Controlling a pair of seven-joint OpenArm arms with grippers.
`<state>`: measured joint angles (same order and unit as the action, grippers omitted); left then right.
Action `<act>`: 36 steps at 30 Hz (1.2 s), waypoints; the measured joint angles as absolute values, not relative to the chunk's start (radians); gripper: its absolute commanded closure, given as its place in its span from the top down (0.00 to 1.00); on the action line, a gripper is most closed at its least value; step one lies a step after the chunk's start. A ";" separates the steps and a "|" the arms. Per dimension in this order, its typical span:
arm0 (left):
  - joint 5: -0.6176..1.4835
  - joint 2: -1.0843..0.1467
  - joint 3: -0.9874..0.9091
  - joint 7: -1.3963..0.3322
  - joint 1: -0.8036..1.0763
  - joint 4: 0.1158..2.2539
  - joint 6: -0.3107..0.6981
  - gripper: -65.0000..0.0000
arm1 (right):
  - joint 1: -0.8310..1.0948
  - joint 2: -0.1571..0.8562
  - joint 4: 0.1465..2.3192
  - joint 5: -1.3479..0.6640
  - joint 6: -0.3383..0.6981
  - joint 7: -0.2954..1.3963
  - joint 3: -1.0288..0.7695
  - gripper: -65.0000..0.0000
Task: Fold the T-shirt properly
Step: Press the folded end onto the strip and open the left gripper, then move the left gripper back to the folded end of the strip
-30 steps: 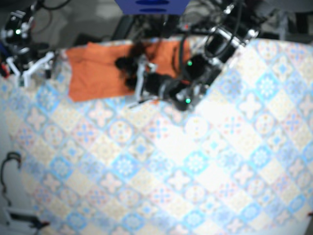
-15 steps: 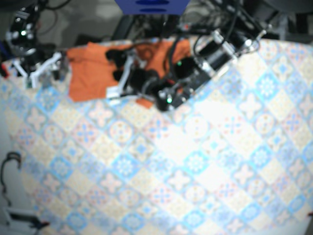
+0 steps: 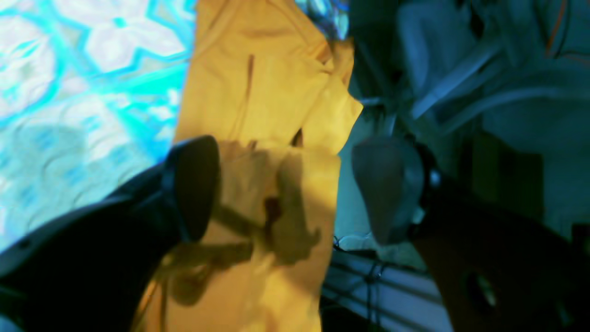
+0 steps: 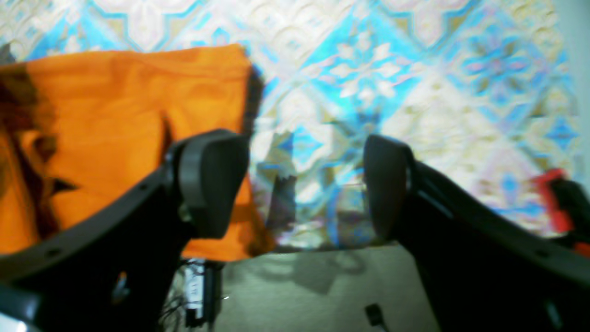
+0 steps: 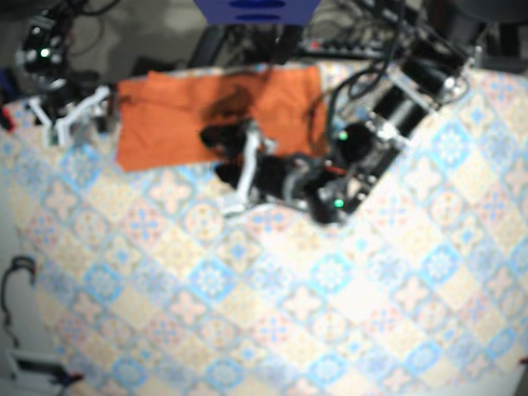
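Base view blurs left hand (image 5: pixel 224 169) overlapping T-shirt (image 5: pixel 165 124).

readable text: none for you in any of the three views | T-shirt (image 5: pixel 165 124): plain orange, no print you can make out | tabletop (image 5: pixel 330 313): tile ornament only | blue panel (image 5: pixel 256 10) at top edge: dark marks, too blurred to read

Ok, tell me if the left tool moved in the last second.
Yes. In the base view the left tool has slid down, away from the blue object at the top edge, its tip past the orange T-shirt's lower edge.
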<state>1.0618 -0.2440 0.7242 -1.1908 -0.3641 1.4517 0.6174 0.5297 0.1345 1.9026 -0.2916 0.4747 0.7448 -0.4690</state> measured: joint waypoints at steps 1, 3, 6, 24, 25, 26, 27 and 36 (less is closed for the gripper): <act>1.065 -0.272 0.721 -1.186 -0.359 1.464 0.618 0.69 | 0.530 0.135 1.903 -0.291 0.474 0.745 -0.469 0.65; 1.065 -0.326 0.717 -1.184 -0.341 1.485 0.617 0.60 | 0.530 0.139 1.903 -0.290 0.472 0.745 -0.469 0.65; 1.054 -0.373 0.720 -1.193 -0.307 1.488 0.617 0.40 | 0.529 0.138 1.903 -0.292 0.474 0.741 -0.469 0.65; 0.627 -0.214 0.723 -1.186 -0.252 1.336 0.618 0.00 | 0.529 0.137 1.902 -0.292 0.471 0.745 -0.469 0.65; 0.595 -0.201 0.722 -1.186 -0.252 1.323 0.617 0.00 | 0.529 0.136 1.902 -0.292 0.471 0.743 -0.469 0.65; 0.579 -0.189 0.722 -1.189 -0.252 1.316 0.617 0.00 | 0.529 0.136 1.902 -0.292 0.471 0.744 -0.469 0.65; 0.573 -0.176 0.722 -1.190 -0.252 1.310 0.617 0.00 | 0.529 0.136 1.902 -0.292 0.471 0.744 -0.469 0.65; 0.402 -0.094 0.723 -1.186 -0.252 1.302 0.618 0.00 | 0.529 0.136 1.902 -0.292 0.471 0.744 -0.469 0.65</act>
<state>0.4015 -0.0937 0.7227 -1.1858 -0.2520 1.3018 0.6178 0.5293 0.1364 1.9018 -0.2916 0.4709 0.7444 -0.4690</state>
